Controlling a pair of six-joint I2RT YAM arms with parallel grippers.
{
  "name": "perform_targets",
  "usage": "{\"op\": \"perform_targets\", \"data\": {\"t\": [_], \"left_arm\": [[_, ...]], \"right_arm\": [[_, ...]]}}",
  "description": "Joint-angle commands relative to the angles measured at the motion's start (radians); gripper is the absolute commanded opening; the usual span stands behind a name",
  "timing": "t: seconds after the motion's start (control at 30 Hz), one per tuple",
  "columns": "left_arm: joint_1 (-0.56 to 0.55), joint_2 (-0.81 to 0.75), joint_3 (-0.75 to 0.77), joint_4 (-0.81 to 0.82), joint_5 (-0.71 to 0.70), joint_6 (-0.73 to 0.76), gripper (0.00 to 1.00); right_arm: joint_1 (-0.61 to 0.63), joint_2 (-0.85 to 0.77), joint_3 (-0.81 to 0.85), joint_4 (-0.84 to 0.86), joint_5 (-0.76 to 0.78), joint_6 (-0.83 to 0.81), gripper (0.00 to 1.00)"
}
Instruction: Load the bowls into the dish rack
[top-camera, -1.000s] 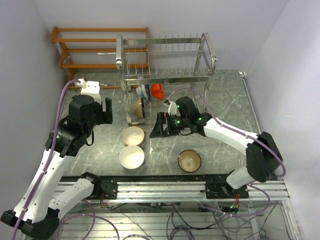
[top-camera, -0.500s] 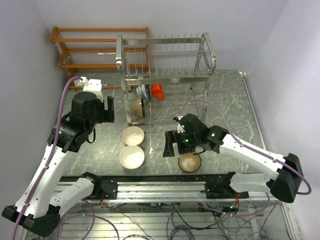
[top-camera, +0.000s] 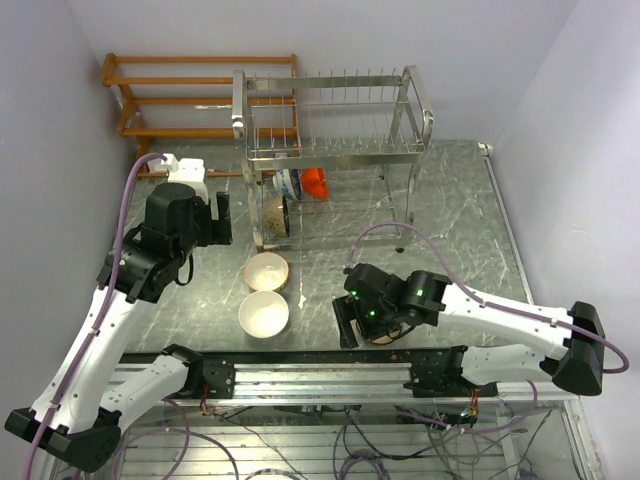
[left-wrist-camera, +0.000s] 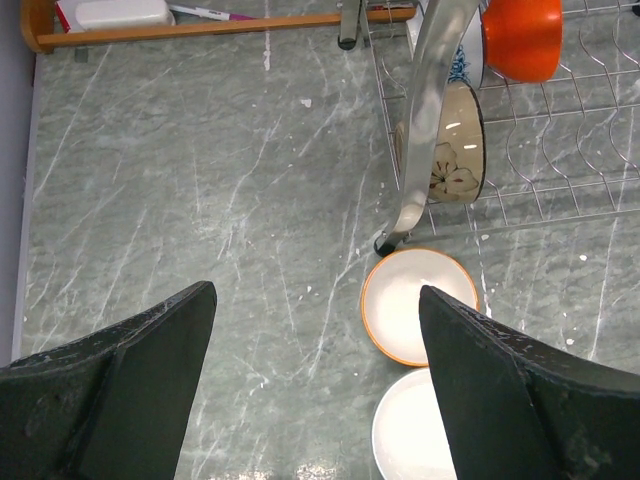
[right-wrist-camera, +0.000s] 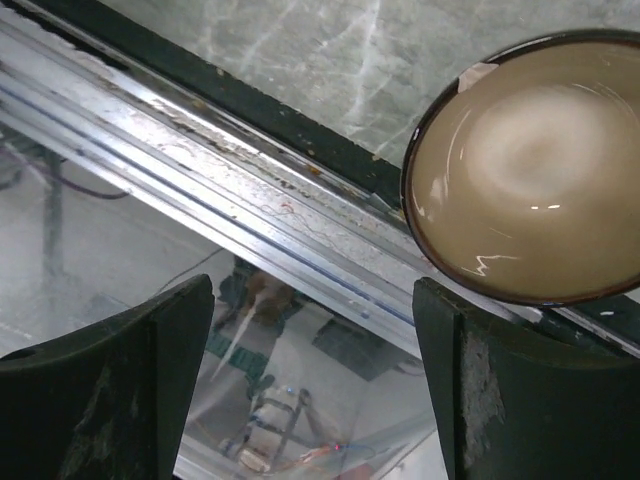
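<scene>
Hovering wide open beside the olive-brown bowl (right-wrist-camera: 530, 165), the right gripper (right-wrist-camera: 310, 300) seems placed to take its rim; the left gripper (left-wrist-camera: 318, 295) hangs wide too.

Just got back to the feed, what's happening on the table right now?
Bowls are going into the dish rack. Three stand on edge in its lower tier: the red-orange bowl, the blue-and-white bowl and the flower-patterned tan bowl. The right tool is open and empty at the near edge of the table, with the dark-rimmed bowl beside it, not gripped. The left tool hovers open, holding nothing. The cream-tan bowl and white bowl sit on the table.
</scene>
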Motion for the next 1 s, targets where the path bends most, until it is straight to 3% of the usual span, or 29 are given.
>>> {"op": "perform_targets", "data": {"t": [0.0, 0.1, 0.2, 0.47, 0.63, 0.97], "left_arm": [[0.002, -0.016, -0.018, 0.031, 0.017, -0.019, 0.93], [0.002, -0.027, -0.028, 0.031, 0.012, -0.028, 0.93], [0.003, -0.032, -0.03, 0.03, 0.007, -0.028, 0.93], [0.002, -0.039, -0.034, 0.031, -0.012, -0.031, 0.93], [0.002, -0.043, -0.041, 0.027, -0.019, -0.037, 0.93], [0.002, -0.074, -0.068, 0.006, -0.03, -0.043, 0.93]], "right_arm": [[0.033, 0.058, 0.017, -0.029, 0.125, 0.029, 0.78], [0.033, 0.115, 0.023, -0.006, 0.169, -0.001, 0.64], [0.033, 0.169, 0.029, 0.012, 0.212, -0.031, 0.59], [0.029, 0.258, 0.017, 0.084, 0.238, -0.098, 0.57], [0.018, 0.278, -0.002, 0.111, 0.225, -0.116, 0.31], [0.018, 0.286, -0.036, 0.089, 0.223, -0.086, 0.28]]}}
